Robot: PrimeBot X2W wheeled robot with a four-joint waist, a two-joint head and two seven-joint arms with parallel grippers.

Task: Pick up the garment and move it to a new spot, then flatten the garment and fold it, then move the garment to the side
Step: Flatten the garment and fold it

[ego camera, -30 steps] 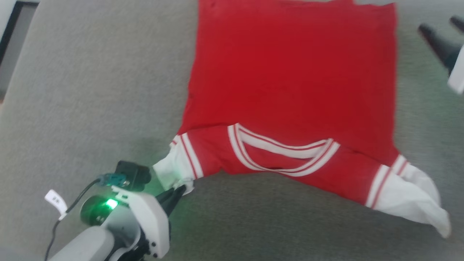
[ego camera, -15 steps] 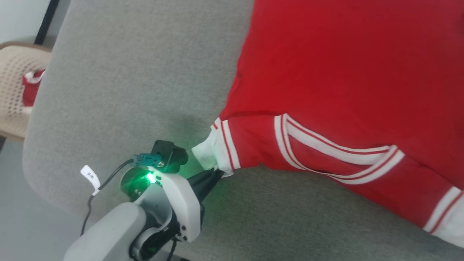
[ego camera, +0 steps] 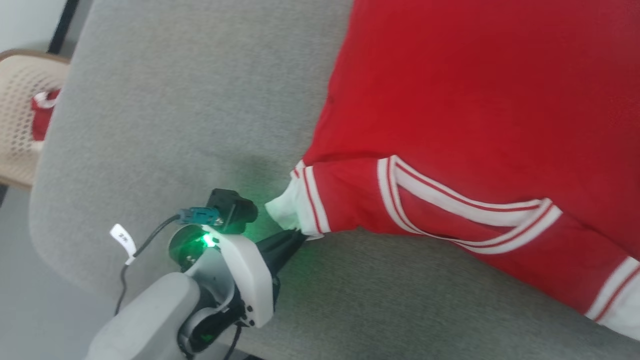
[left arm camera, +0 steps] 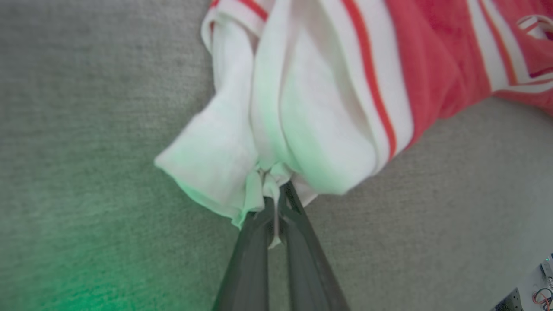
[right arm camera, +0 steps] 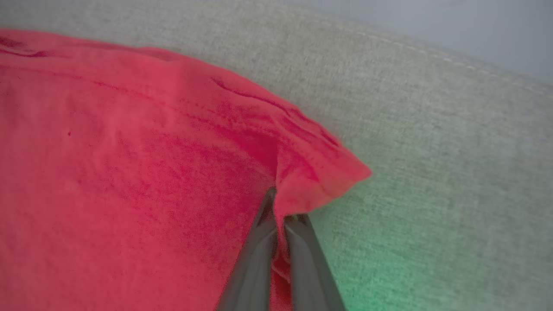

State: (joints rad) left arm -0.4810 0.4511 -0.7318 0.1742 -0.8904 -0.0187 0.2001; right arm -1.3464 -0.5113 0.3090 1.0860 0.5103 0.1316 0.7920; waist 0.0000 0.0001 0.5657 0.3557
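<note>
Now both claws have cloth. A second ago the right claw hung spread and clear of the garment, off beyond its far right edge. At this moment the right claw is pinched closed on a red hem corner, which puckers into a small peak just past its tips. The left claw has stayed clamped on the bunched end of the white sleeve. Seen from its own wrist, the left claw has a thin tag of white fabric trapped between its fingers. The head camera has also swung round in that second, so the shift of the picture is not a shift of the garment.

As I read it, gripping two opposite ends means the garment is ready to be lifted or drawn taut. The carry or the flattening can begin, and the folding is still to come.

The garment lies spread on the grey cloth-covered table, ahead and to the right of the left claw. The striped collar sits just to the right of that claw. The red body runs away from it toward the hem, so the long axis goes from collar to hem, slanting away from the left claw toward the right one. The face turned up is plain red.
</note>
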